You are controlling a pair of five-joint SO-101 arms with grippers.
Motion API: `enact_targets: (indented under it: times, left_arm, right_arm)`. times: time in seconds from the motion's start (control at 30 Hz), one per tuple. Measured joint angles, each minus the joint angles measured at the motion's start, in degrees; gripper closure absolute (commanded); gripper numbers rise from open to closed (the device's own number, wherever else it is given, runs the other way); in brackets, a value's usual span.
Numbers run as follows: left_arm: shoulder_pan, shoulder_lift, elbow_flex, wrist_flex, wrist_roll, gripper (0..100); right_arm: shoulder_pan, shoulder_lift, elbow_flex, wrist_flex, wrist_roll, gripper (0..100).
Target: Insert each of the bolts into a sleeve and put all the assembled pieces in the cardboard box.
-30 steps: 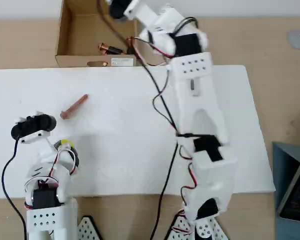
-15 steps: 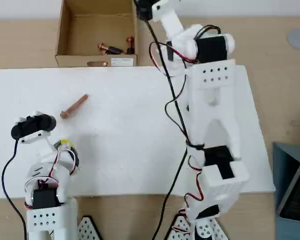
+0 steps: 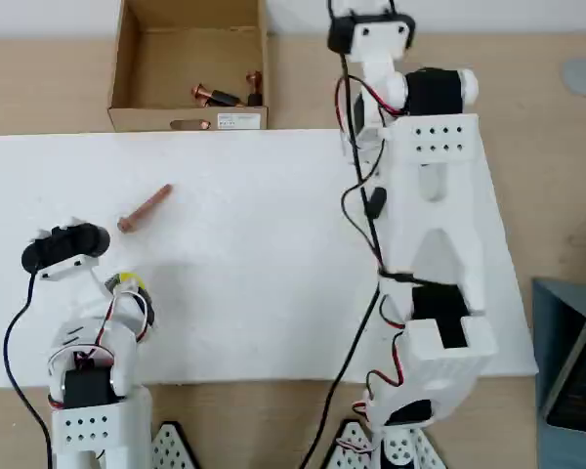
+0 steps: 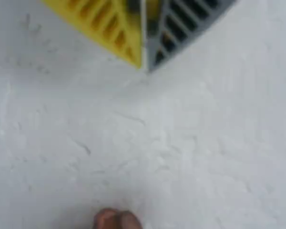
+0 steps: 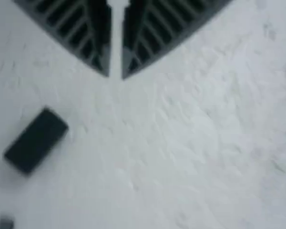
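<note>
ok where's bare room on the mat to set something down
Widest bare stretch: the white mat between the loose copper piece, the left arm and the right arm. Crowded: the cardboard box by its mat-side wall, where boxed pieces lie.

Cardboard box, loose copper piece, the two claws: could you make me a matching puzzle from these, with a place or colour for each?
Things:
1. cardboard box
2. loose copper piece
3. left gripper
4. right gripper

Descriptions:
A. one yellow finger, one grey
B. lying on the white mat
C. both fingers dark
D. beyond the mat's far edge, with copper pieces inside

Pairs: 1-D, 2-B, 3-A, 4-C.
</note>
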Motion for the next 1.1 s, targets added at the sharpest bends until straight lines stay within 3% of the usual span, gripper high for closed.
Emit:
enact_targets:
  times: [0.13, 0.33, 0.8, 1.1]
  left_arm:
    - [0.0, 0.0, 0.0, 0.0, 0.0, 100]
    - [0.0, 0.0, 0.0, 0.0, 0.0, 100]
    - [0.0, 0.0, 0.0, 0.0, 0.0, 100]
    - [0.0, 0.0, 0.0, 0.0, 0.0, 100]
  right_arm:
    - [0.53, 0.0, 3.6, 0.0, -3.69, 96.8]
    - [0.53, 0.0, 8.26, -1.14, -5.63, 82.6]
    - [0.53, 5.1, 16.09, -10.37, -7.12, 82.7]
    - [3.69, 17.49, 7.91, -10.37, -7.47, 82.7]
